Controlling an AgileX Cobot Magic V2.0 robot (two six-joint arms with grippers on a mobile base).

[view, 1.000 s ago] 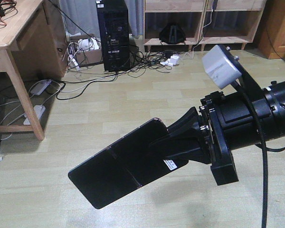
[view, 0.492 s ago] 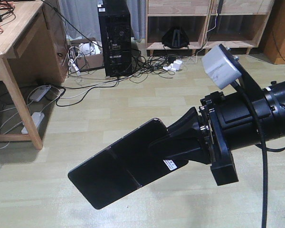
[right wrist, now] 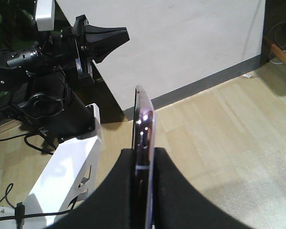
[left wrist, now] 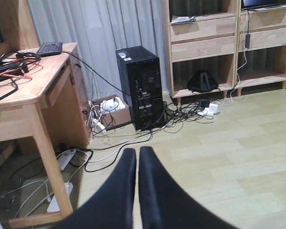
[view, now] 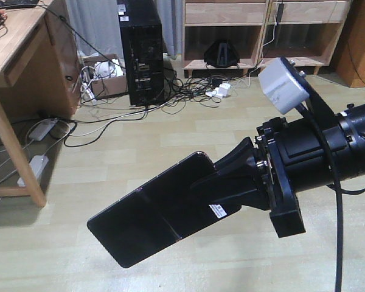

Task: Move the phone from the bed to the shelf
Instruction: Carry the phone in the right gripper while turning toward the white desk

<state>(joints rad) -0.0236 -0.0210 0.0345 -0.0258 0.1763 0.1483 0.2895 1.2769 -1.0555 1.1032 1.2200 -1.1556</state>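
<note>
A glossy black foldable phone (view: 152, 219) was clamped by the black right gripper (view: 214, 182), well apart from the pale wooden shelf (view: 225, 13); the left gripper (left wrist: 137, 160) was closed, empty.

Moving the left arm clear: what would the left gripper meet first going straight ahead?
Nothing close: the left gripper points over bare floor toward the black computer tower and the cables at its foot; depth is unclear.

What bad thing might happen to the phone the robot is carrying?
The right pincer grips the flat glossy black phone by one end only, so most of it sticks out over the pale plank floor; it might slip and fall. The tangled cables lying before the light wooden shelf unit might snag the robot.
</note>
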